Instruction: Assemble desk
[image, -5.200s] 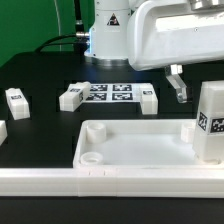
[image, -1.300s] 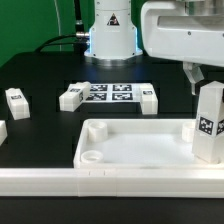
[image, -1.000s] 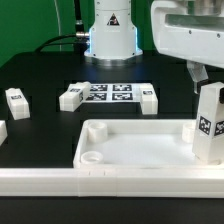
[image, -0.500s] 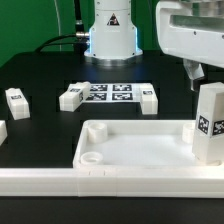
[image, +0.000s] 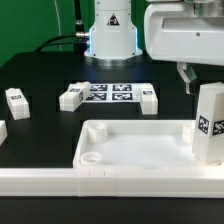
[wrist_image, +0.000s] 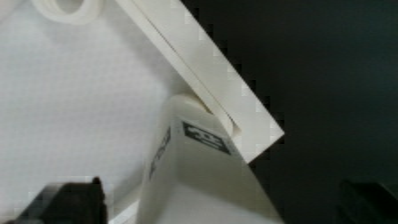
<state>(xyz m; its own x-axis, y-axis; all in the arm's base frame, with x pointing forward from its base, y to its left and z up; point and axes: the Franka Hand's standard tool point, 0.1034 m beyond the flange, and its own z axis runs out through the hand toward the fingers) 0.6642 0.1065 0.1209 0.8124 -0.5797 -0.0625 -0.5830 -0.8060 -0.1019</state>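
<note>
White plastic makes up the tabletop, which lies like a shallow tray on the black table, close to the camera in the exterior view. A round socket shows in its corner at the exterior view's left. The upright leg stands at the tabletop's corner on the exterior view's right, with a black-and-white tag turned to the camera. I cannot tell if it sits fully in a socket.

The gripper hangs above and behind this leg and does not touch it. Its jaws are spread wide. In the wrist view the two dark fingertips stand far apart and nothing is pinched between them. That view looks down on the tagged leg and the tabletop's rim beside it.

Farther back, the marker board lies flat on the table. The second leg lies just beside it at the exterior view's left, and the third leg at its right. The fourth leg lies well apart, toward the exterior view's left.
</note>
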